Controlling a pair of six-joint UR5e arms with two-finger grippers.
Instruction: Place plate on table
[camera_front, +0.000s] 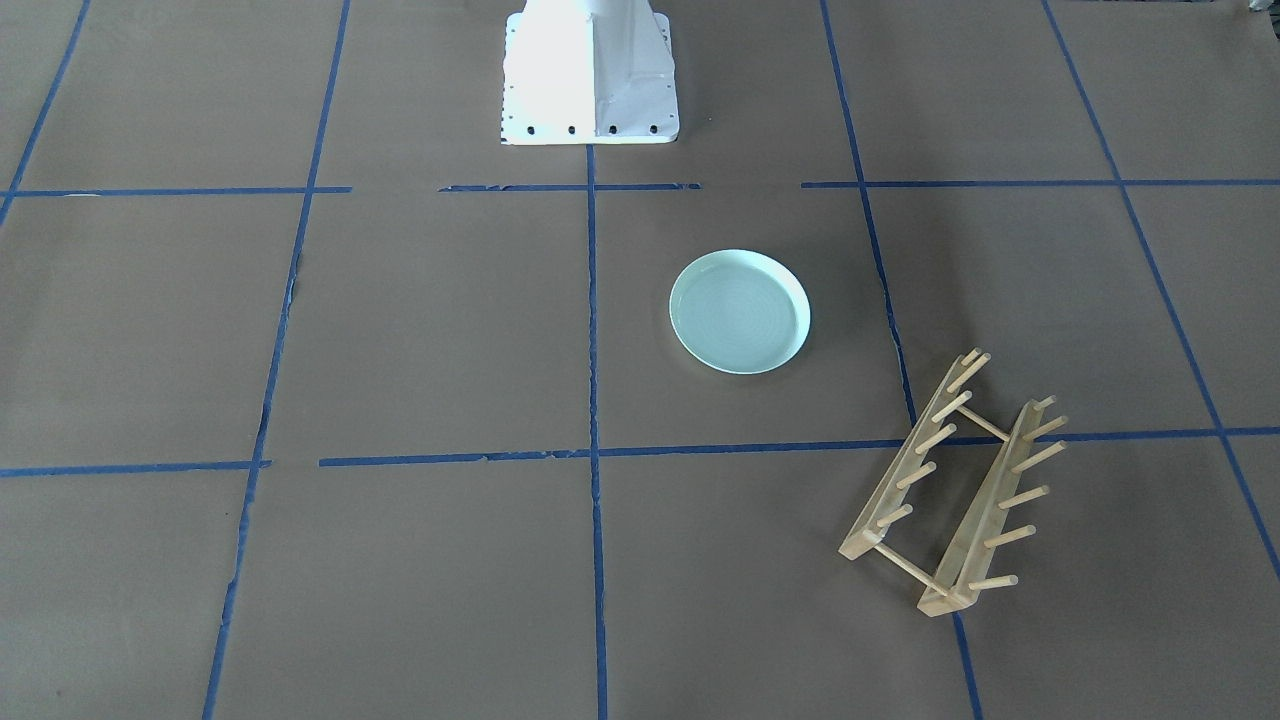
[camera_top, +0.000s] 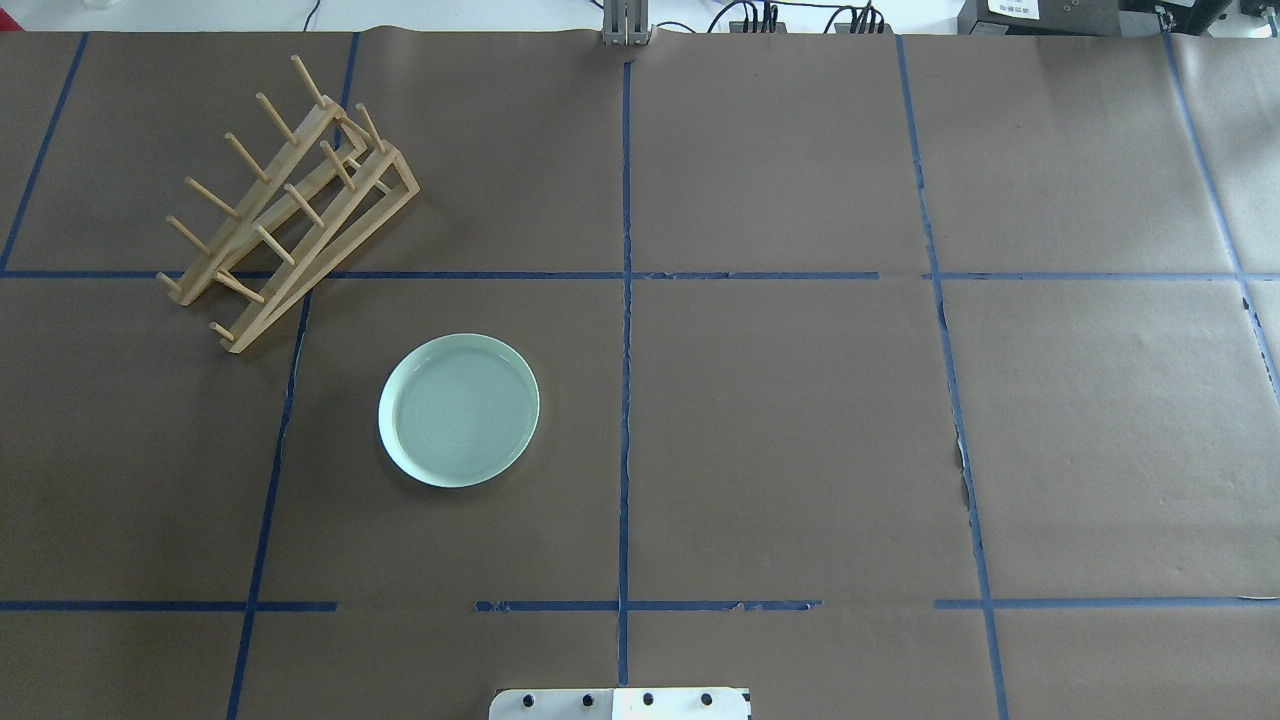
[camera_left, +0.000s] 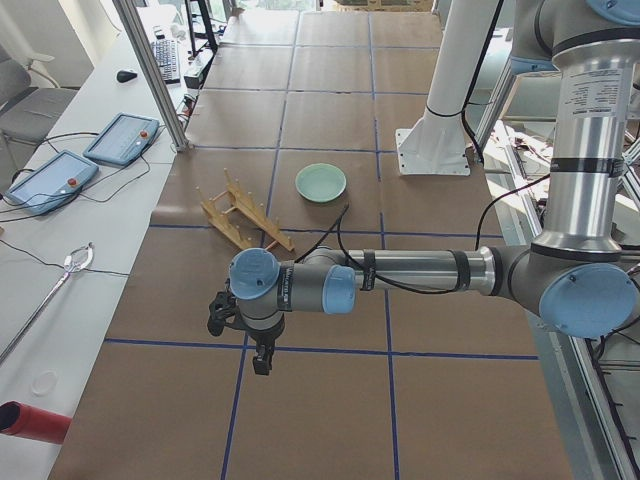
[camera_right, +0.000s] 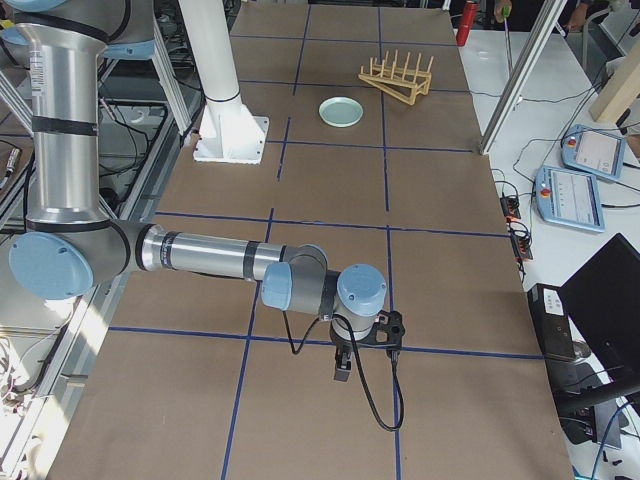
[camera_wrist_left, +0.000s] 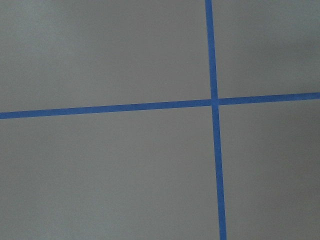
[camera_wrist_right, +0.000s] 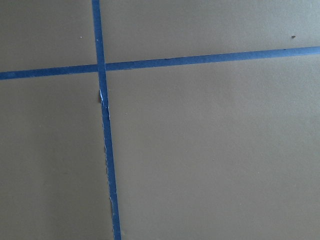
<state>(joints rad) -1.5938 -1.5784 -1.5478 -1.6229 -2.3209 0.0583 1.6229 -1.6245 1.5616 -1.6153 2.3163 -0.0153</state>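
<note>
The pale mint-green plate (camera_front: 739, 312) lies flat and upright on the brown-paper table (camera_front: 450, 330), alone, with nothing touching it. It also shows in the overhead view (camera_top: 459, 410) and small in both side views (camera_left: 320, 183) (camera_right: 340, 111). My left gripper (camera_left: 262, 360) hangs above the table far from the plate, out past the rack. My right gripper (camera_right: 342, 370) hangs above the opposite end of the table. Both show only in side views, so I cannot tell whether they are open or shut. The wrist views show only paper and blue tape.
A wooden peg rack (camera_front: 955, 485) (camera_top: 285, 205) stands upright on the table beside the plate, apart from it. The white robot base (camera_front: 590, 70) stands at the table's robot-side edge. Teach pendants (camera_left: 90, 155) lie on a side desk.
</note>
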